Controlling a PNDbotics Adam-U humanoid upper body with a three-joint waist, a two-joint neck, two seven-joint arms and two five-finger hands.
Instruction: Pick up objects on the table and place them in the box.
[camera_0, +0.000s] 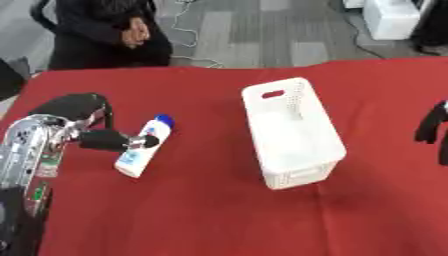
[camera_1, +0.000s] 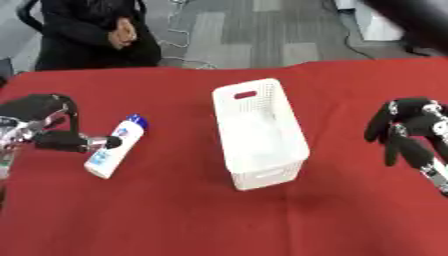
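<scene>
A white bottle (camera_0: 143, 147) with a blue cap lies on the red table, left of centre, cap pointing away from me. My left hand (camera_0: 80, 122) is just to its left. The thumb (camera_0: 118, 141) stretches across to the bottle's side, and the fingers arch above and to the left, not around the bottle. A white perforated box (camera_0: 302, 176) stands in the middle of the table, and nothing shows inside it. My right hand (camera_1: 404, 125) hangs at the right edge, well away from the box, with its fingers relaxed and pointing sideways, holding nothing.
A red cloth (camera_0: 201, 215) covers the whole table, and its far edge (camera_0: 219, 69) runs across the upper part of the view. Beyond that edge is grey floor with cables and a white unit (camera_0: 389, 17).
</scene>
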